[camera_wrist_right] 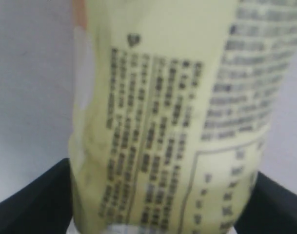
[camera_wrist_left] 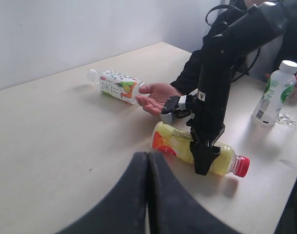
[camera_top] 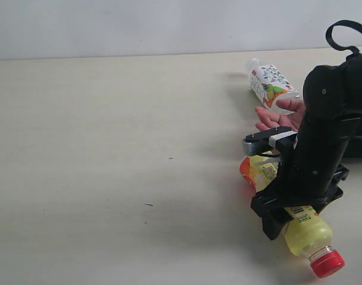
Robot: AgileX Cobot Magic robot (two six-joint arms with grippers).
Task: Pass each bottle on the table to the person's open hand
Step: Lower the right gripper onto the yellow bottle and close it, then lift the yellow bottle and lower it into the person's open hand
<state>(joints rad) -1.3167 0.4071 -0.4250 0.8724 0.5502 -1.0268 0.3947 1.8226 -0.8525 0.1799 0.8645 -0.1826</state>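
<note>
Exterior view took in the broad pale beige table [camera_top: 109,148] with three things grouped on its right side. A yellow plastic bottle with a red cap [camera_top: 308,234] lay on its side at the near right, cap toward the near edge. The black right gripper [camera_top: 283,212] reached down over its middle. Farther back, a small clear bottle with a colourful white label [camera_top: 270,85] also lay on its side, one end touching the person's open hand [camera_top: 282,117], which rested palm up on the table. No part of the left arm appeared there.

Left wrist view added what the exterior camera missed. The left gripper [camera_wrist_left: 148,185] hung above bare tabletop, its dark fingers [camera_wrist_left: 128,200] pressed together on nothing. Beyond the right arm, past the yellow bottle's capped end, two more bottles stood upright, side by side: a small clear bottle with a green-white label [camera_wrist_left: 271,95] and, cut by the picture's edge, a clear bottle with a red label [camera_wrist_left: 295,97].

Right wrist view showed only a blurred close-up of the yellow bottle's printed label, with the black fingers [camera_wrist_right: 33,197] spread wide on either side of it, close against its sides. Whether they pressed the bottle could not be told.
</note>
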